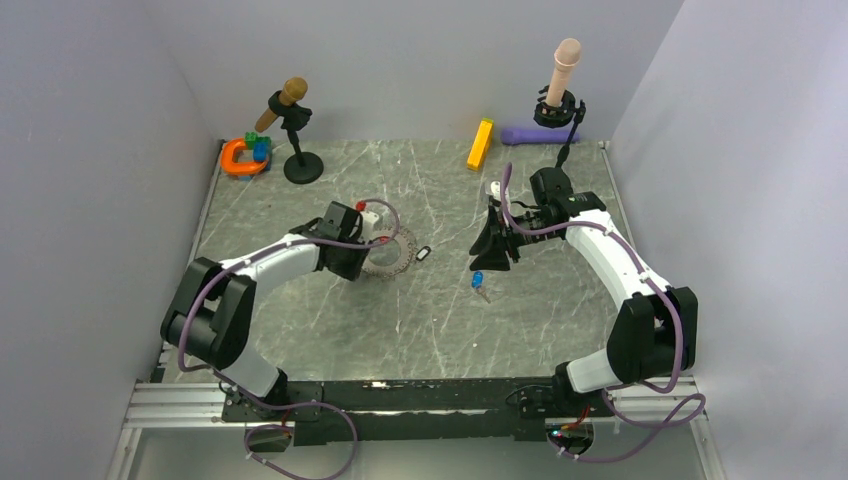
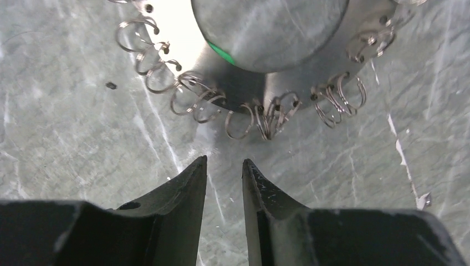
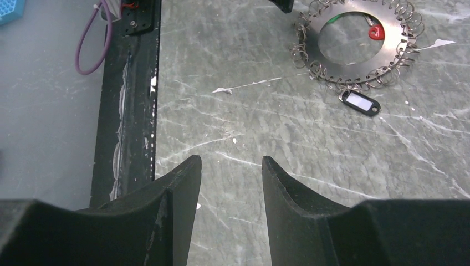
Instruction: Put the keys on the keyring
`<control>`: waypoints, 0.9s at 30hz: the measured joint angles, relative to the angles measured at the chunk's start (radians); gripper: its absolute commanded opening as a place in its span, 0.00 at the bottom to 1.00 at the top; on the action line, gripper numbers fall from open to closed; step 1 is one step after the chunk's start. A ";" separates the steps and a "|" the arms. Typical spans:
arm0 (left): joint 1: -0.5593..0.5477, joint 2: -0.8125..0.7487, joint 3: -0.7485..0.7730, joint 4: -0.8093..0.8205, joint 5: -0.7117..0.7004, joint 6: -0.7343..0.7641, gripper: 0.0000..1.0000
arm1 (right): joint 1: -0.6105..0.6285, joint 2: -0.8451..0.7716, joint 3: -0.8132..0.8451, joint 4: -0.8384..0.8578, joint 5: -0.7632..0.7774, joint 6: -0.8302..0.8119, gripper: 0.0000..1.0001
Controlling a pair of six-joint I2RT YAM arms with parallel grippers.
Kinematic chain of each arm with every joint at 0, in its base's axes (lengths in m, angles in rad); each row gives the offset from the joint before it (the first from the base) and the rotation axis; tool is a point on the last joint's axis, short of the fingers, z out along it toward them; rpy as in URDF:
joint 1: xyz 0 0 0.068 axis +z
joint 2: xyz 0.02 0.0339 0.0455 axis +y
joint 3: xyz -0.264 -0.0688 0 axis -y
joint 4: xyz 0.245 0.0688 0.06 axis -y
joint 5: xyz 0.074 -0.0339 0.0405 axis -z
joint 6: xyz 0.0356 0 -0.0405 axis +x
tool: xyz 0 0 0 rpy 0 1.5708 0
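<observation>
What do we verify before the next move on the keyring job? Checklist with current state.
1. Left gripper empty, jaws apart: ok.
2. Right gripper empty, jaws apart: ok.
3. Keyring lying flat: ok.
4. Blue key on keyring: not ok; it lies loose, apart from it, near the right gripper.
5. Red key hooked to a loop: cannot tell; it lies inside the ring's hole.
6. Black tag hooked: cannot tell; it lies beside the rim.
</observation>
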 measured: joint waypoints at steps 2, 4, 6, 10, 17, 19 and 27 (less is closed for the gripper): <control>-0.028 0.000 -0.016 0.006 -0.028 0.048 0.36 | 0.001 0.000 0.000 -0.002 0.000 -0.001 0.49; -0.045 0.000 -0.027 0.014 -0.047 0.081 0.35 | 0.002 0.000 0.000 -0.004 0.000 -0.002 0.49; -0.060 0.002 -0.035 0.024 -0.067 0.107 0.35 | 0.002 0.000 0.000 -0.006 0.000 -0.004 0.49; -0.069 0.014 -0.037 0.050 -0.101 0.143 0.34 | 0.002 0.000 0.003 -0.014 0.000 -0.010 0.49; -0.088 0.042 -0.032 0.068 -0.121 0.193 0.33 | 0.002 0.001 0.006 -0.023 0.000 -0.014 0.50; -0.094 0.046 -0.027 0.071 -0.121 0.205 0.33 | 0.002 0.001 0.006 -0.024 0.000 -0.015 0.50; -0.114 0.059 -0.007 0.074 -0.121 0.233 0.32 | 0.002 0.010 0.006 -0.025 0.000 -0.022 0.50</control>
